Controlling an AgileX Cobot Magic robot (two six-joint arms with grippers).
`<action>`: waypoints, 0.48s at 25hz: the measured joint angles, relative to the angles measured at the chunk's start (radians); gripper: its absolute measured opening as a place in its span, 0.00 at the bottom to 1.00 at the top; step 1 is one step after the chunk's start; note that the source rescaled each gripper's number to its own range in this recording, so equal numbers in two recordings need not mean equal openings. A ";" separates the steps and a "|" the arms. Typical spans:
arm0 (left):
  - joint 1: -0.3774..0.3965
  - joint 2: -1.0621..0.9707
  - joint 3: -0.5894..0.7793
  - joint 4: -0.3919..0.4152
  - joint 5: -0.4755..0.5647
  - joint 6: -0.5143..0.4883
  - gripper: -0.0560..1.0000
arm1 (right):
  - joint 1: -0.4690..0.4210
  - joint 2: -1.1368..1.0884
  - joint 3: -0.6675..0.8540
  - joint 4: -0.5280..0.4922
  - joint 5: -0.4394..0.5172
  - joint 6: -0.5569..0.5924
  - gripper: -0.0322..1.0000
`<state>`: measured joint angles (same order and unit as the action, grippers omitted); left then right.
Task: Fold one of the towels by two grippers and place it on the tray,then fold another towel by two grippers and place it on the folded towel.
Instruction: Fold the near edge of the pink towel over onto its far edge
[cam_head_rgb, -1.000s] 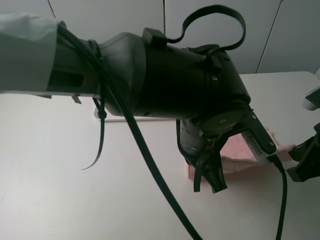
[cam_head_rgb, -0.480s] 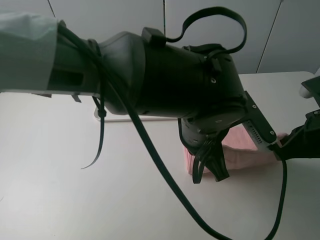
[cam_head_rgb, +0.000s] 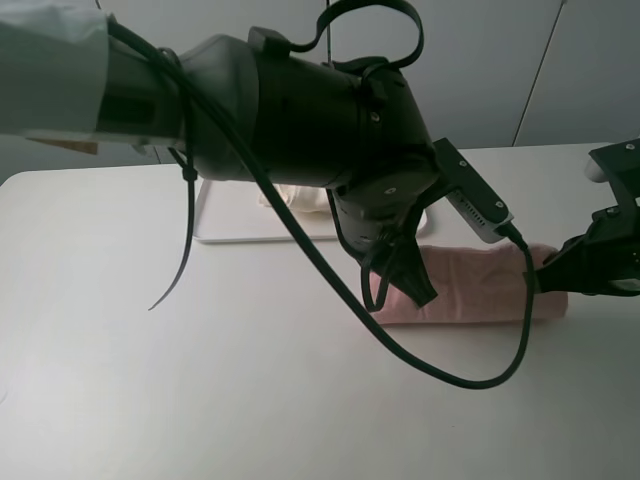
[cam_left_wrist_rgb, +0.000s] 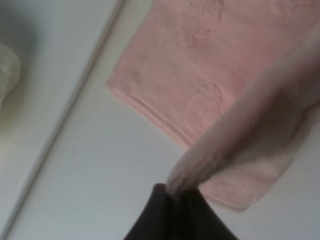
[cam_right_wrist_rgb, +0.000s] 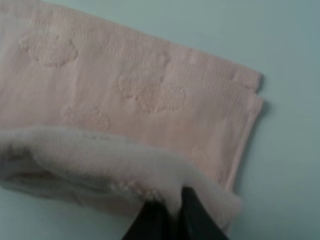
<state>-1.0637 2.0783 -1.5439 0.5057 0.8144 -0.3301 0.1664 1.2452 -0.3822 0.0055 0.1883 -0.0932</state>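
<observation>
The pink towel (cam_head_rgb: 480, 285) lies as a long band on the table right of centre, its near edge raised and doubled over. My left gripper (cam_head_rgb: 412, 292) is shut on its left end, and my right gripper (cam_head_rgb: 550, 268) is shut on its right end. In the left wrist view the black fingertips (cam_left_wrist_rgb: 172, 200) pinch a lifted fold of the pink towel (cam_left_wrist_rgb: 200, 65). The right wrist view shows the gripper (cam_right_wrist_rgb: 167, 207) clamped on the towel's edge over the lower layer (cam_right_wrist_rgb: 140, 95). The cream towel (cam_head_rgb: 285, 195) rests folded on the white tray (cam_head_rgb: 225, 225), mostly hidden by my left arm.
The left arm's bulky body and looping cables (cam_head_rgb: 300, 130) fill the upper middle of the high view. The tray's rim (cam_left_wrist_rgb: 75, 100) runs close to the pink towel's left end. Bare white table (cam_head_rgb: 150, 380) spreads in front and to the left.
Both grippers have carried the pink towel's held edge toward the back, stretching it into a long band. The left arm moved toward the back, uncovering the tray and the cream towel.
</observation>
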 joint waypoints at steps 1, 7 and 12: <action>0.008 0.000 0.000 0.000 -0.009 0.000 0.05 | 0.000 0.007 0.000 0.000 -0.020 0.005 0.03; 0.015 0.005 0.000 -0.011 -0.043 0.000 0.05 | 0.000 0.069 0.000 0.000 -0.098 0.031 0.03; 0.015 0.039 0.000 -0.006 -0.053 0.002 0.05 | -0.002 0.113 0.000 0.000 -0.181 0.033 0.03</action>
<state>-1.0486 2.1170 -1.5439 0.4992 0.7613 -0.3279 0.1643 1.3579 -0.3822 0.0055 0.0072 -0.0600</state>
